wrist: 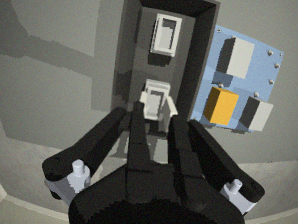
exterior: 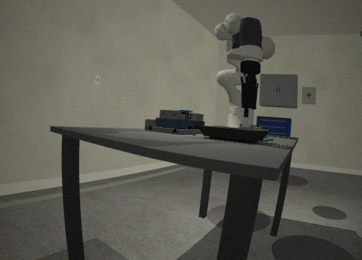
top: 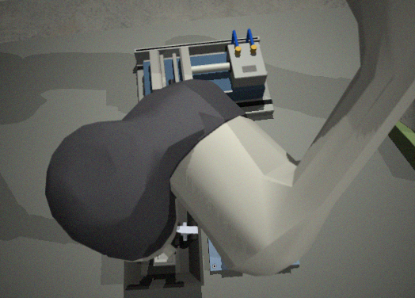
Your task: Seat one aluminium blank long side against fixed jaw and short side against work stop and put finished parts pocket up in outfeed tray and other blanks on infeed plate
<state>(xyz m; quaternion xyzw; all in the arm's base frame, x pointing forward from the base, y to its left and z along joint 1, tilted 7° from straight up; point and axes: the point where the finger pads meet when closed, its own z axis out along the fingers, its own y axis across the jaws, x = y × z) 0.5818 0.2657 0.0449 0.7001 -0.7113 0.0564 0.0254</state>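
Observation:
In the wrist view my gripper point(wrist: 154, 102) is shut on a pale finished part point(wrist: 157, 98), pocket up, and holds it over the near half of the dark outfeed tray. A second finished part point(wrist: 165, 32) lies flat in the far half of the tray, pocket up. The blue infeed plate point(wrist: 241, 83) beside the tray carries two aluminium blanks point(wrist: 238, 56) point(wrist: 257, 115) and a brass blank point(wrist: 221, 106). The vise point(top: 202, 70) stands at the far side of the table, its opening partly hidden by my arm. From the side, the gripper point(exterior: 246, 113) hangs just above the tray point(exterior: 235, 133).
My arm's elbow point(top: 166, 176) covers most of the overhead view, including much of the tray and the plate point(top: 222, 263). The vise's hose block point(top: 247, 64) has blue hoses. A blue rack point(exterior: 273, 126) stands behind the table.

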